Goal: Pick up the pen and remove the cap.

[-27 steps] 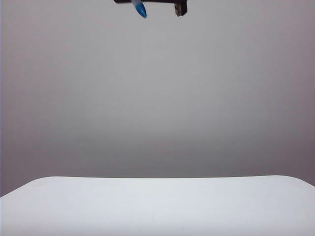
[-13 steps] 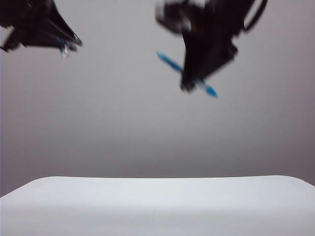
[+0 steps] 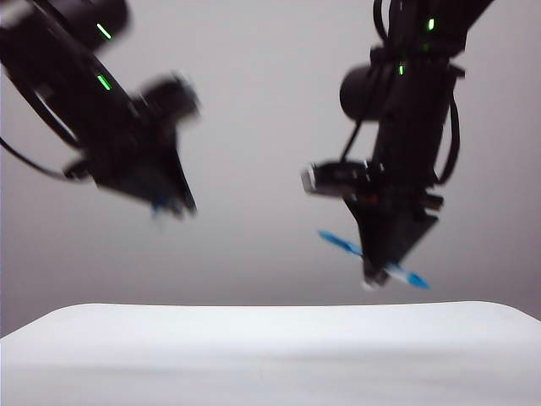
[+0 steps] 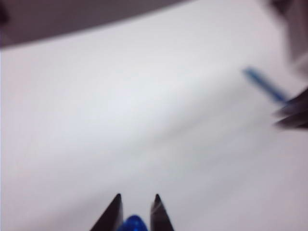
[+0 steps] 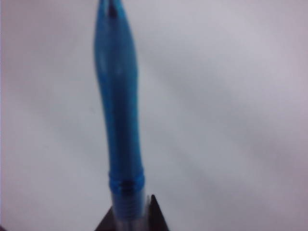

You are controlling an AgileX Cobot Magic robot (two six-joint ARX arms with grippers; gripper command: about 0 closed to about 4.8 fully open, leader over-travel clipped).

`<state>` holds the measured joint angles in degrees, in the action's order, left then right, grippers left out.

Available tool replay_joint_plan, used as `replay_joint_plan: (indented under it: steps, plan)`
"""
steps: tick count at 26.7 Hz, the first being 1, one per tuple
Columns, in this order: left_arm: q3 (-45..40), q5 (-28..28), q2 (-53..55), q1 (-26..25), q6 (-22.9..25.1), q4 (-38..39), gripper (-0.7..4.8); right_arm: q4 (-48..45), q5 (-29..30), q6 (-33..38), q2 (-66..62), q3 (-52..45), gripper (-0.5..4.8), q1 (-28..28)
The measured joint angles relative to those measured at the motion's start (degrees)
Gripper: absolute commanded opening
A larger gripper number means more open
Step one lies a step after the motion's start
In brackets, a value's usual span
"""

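The pen (image 3: 404,275) is a slim blue-tipped stick held slantwise in the air above the white table (image 3: 254,355). My right gripper (image 3: 372,277) is shut on its barrel. In the right wrist view the pen's blue front section (image 5: 118,120) juts out beyond my right gripper (image 5: 132,204). My left gripper (image 3: 173,207) hangs at the left, apart from the pen, shut on the cap; only the cap's blue rounded end (image 4: 132,224) shows between the fingertips of my left gripper (image 4: 137,197). The left wrist view also catches the pen (image 4: 262,83) and the right gripper's dark fingers (image 4: 293,113).
The white table has a rounded far edge (image 3: 270,305) against a plain grey backdrop. Both dark arms hang above the table, the left arm (image 3: 93,118) at the upper left and the right arm (image 3: 414,110) at the upper right.
Both arms have come down into view from the top. The right gripper has sunk lower with the pen. The left gripper has moved down with the cap.
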<state>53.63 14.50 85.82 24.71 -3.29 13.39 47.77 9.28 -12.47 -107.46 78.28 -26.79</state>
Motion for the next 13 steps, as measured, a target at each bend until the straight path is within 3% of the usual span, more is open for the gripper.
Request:
replay_joint_plan:
  steps: [3,7,10,13]
  plan:
    - [1.66,-2.69,5.95,2.25,1.38,3.34,0.21,0.13,-0.61,0.00,-2.03,-0.48,-0.05,0.66]
    - [5.53,-4.63,13.46,1.25,1.77,8.35,0.22,-0.85,-0.57,0.00,-3.10,-2.10,-0.05,0.61]
    - [9.75,-5.60,18.49,0.98,3.65,16.24,0.22,-4.24,-0.48,0.00,-3.23,-6.14,-0.05,0.92]
    - [11.06,-6.43,19.30,0.63,4.28,16.17,0.22,-6.88,-0.50,0.15,-3.28,-8.85,-0.05,1.44]
